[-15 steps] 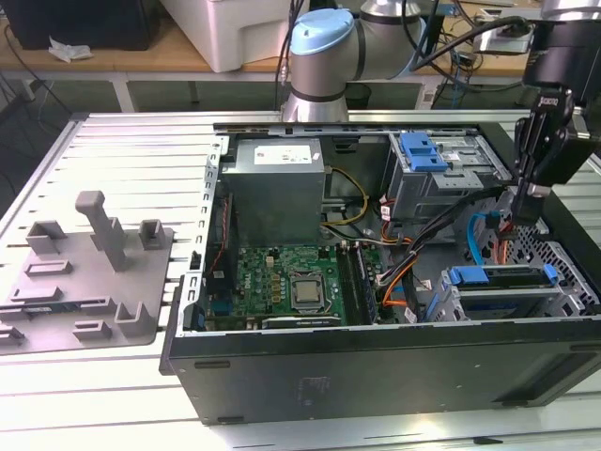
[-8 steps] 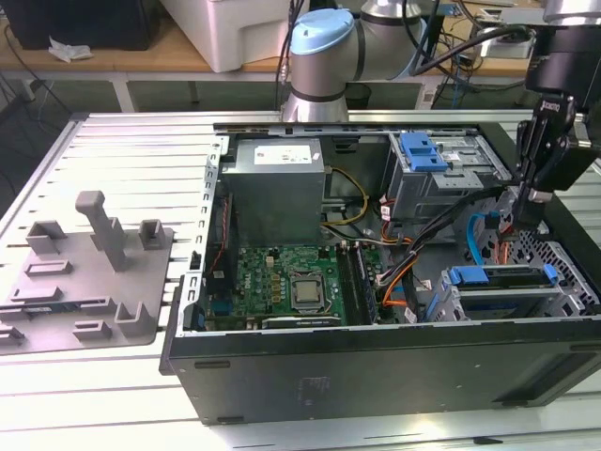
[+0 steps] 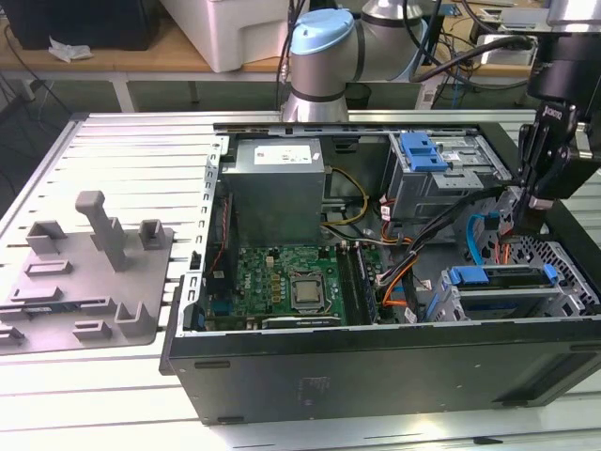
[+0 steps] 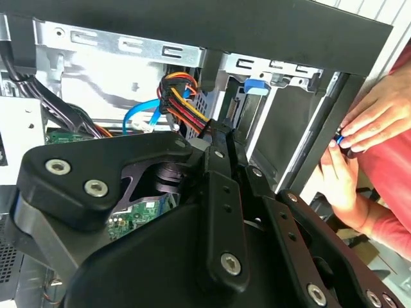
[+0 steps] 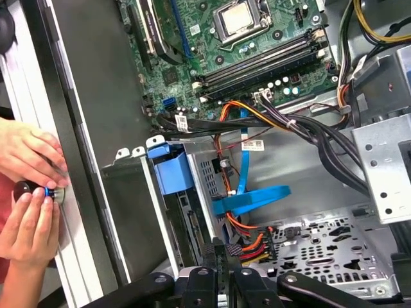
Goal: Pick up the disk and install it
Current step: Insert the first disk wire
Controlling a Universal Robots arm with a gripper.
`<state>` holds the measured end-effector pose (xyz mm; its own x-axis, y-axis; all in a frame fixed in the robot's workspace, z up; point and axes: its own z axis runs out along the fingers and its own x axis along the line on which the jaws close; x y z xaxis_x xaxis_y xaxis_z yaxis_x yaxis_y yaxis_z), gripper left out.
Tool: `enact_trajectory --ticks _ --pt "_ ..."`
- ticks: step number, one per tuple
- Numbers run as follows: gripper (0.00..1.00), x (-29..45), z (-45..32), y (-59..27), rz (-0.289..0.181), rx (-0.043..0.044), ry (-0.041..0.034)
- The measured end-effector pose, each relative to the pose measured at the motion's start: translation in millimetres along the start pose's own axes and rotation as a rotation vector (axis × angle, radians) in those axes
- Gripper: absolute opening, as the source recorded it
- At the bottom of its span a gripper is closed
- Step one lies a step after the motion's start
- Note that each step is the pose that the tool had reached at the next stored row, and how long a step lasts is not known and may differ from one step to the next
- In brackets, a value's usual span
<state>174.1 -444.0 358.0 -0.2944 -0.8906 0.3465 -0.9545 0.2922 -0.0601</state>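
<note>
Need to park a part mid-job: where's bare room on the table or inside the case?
Free: the slatted table beyond the grey fixture tray, and the strip in front of the case. Inside, the perforated panel beside the gripper is bare. Crowded: the cable bundle between motherboard and drive cage; a person's hands work at the case's outer side.

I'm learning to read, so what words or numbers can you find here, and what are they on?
White sticker on the grey power box: print too small to read.
White tag on the black cables: too small to read.
Green circuit board: tiny marks, unreadable.
Nothing here can be read clearly.
</note>
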Motion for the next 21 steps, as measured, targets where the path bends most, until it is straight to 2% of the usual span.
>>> enact_trajectory --ticks 6,8,10,12,14,18,21 --pt "0.17 10.4 3.7 1.0 0.003 0.0015 -0.0303" --pt "0.17 14.9 5.4 0.7 0.004 0.0015 -0.0495" --pt "0.17 18.0 6.5 0.3 0.004 0.0007 -0.0629" --pt "0.17 22.1 8.1 -0.3 0.004 -0.001 -0.0807" --pt "0.17 25.9 9.6 -1.1 0.004 -0.0028 -0.0951" --pt "0.17 33.8 12.6 -2.0 0.003 -0.0056 -0.1149" --pt "0.17 39.6 14.7 -1.6 0.002 -0.0067 -0.1259"
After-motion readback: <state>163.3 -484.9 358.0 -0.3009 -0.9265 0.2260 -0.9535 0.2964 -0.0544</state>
